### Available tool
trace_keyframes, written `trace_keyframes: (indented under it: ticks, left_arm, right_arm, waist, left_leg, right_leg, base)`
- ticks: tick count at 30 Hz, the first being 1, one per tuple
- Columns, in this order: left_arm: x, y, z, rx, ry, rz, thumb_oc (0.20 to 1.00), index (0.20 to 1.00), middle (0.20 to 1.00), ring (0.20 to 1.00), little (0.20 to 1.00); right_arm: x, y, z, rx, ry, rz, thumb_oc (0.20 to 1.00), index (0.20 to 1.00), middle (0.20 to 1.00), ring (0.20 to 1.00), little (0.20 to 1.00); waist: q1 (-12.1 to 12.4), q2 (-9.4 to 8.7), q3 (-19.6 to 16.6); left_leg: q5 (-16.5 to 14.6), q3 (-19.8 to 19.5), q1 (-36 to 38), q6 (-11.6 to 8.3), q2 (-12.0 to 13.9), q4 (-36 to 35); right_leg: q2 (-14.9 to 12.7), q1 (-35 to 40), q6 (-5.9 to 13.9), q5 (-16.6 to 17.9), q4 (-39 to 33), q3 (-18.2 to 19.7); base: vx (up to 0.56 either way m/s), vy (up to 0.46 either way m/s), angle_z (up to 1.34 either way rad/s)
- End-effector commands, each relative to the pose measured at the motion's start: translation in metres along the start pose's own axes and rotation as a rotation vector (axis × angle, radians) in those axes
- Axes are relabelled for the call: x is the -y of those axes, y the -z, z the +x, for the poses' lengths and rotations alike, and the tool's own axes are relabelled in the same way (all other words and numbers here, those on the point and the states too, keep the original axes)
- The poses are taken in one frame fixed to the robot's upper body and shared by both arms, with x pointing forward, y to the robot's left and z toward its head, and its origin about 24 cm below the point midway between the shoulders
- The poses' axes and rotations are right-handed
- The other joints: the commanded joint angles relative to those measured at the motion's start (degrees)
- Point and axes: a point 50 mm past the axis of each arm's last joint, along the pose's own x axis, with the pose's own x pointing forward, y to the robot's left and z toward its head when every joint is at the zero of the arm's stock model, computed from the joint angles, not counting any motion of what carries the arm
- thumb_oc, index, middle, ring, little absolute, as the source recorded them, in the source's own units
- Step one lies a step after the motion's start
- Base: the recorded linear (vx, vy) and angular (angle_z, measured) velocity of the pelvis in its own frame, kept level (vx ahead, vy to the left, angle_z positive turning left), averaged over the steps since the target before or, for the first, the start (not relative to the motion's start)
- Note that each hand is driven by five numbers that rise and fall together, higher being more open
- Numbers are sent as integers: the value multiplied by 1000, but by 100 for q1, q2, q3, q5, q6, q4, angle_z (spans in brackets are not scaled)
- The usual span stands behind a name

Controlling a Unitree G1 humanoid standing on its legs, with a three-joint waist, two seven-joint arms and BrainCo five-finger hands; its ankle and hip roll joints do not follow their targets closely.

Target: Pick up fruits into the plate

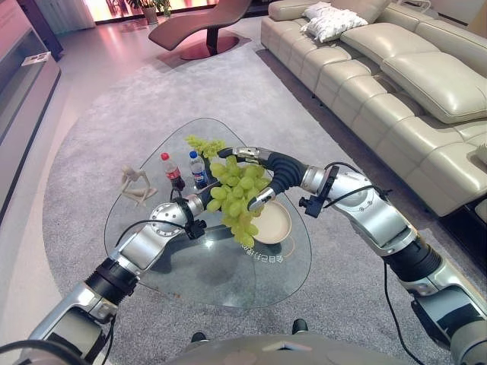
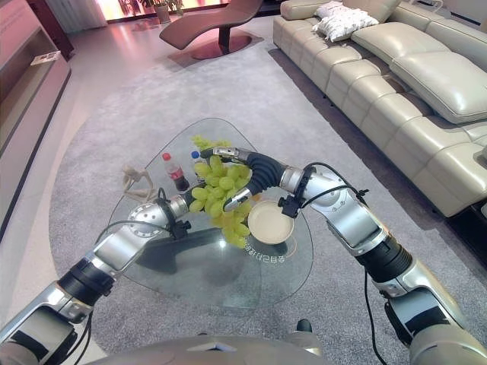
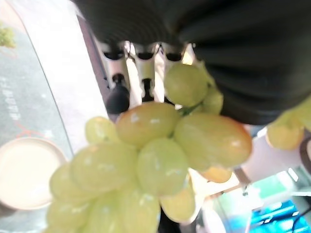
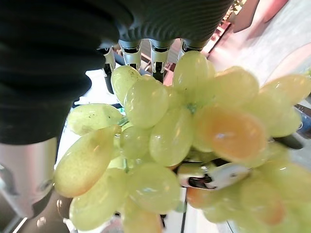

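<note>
A big bunch of green grapes [image 1: 237,194] hangs above the glass table [image 1: 205,277], its lower end over the left rim of the round cream plate [image 1: 275,225]. My right hand [image 1: 275,169] comes in from the right and is open around the bunch, fingers over its top and thumb below. In the right wrist view the grapes [image 4: 165,136] sit right under those open fingers [image 4: 141,51]. My left hand [image 1: 195,204] is closed on the bunch, mostly hidden behind it. In the left wrist view the grapes [image 3: 155,160] lie close to the palm.
A second, smaller bunch of grapes [image 1: 204,144] lies at the table's far edge. A red-capped bottle [image 1: 173,172], a blue-capped bottle [image 1: 198,169] and a pale figurine [image 1: 137,186] stand at the back left. A cream sofa [image 1: 396,84] runs along the right.
</note>
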Motion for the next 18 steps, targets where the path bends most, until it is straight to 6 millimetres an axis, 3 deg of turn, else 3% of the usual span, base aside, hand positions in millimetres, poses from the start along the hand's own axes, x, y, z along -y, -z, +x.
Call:
trace_keyframes:
  ticks: [1, 9, 18]
  left_arm:
    - [-44, -46, 2, 166, -45, 70, 200, 200, 200, 200, 200]
    - [-74, -35, -24, 118, -68, -19, 200, 200, 200, 200, 200]
    - [-75, -26, -33, 115, 17, -148, 200, 200, 200, 200, 200]
  right_arm:
    - [6, -32, 6, 110, -46, -125, 1000, 1000, 1000, 1000, 1000]
    - [15, -29, -8, 85, -47, -144, 1000, 1000, 1000, 1000, 1000]
    - [20, -31, -13, 85, -55, -186, 1000, 1000, 1000, 1000, 1000]
  waist:
    - [53, -132, -107]
    - [45, -77, -127]
    - [49, -28, -160]
  left_leg:
    - [-362, -41, -34, 150, -22, 112]
    - [-333, -47, -52, 130, -35, 119]
    - [-338, -90, -53, 126, -70, 123]
  right_leg:
    - [-180, 230, 157, -322, 214, -130]
    - [-172, 224, 137, -336, 228, -115]
    - [-176, 239, 114, -375, 258, -93]
  base:
    - [0, 0, 0]
    - [0, 0, 0]
    - [0, 0, 0]
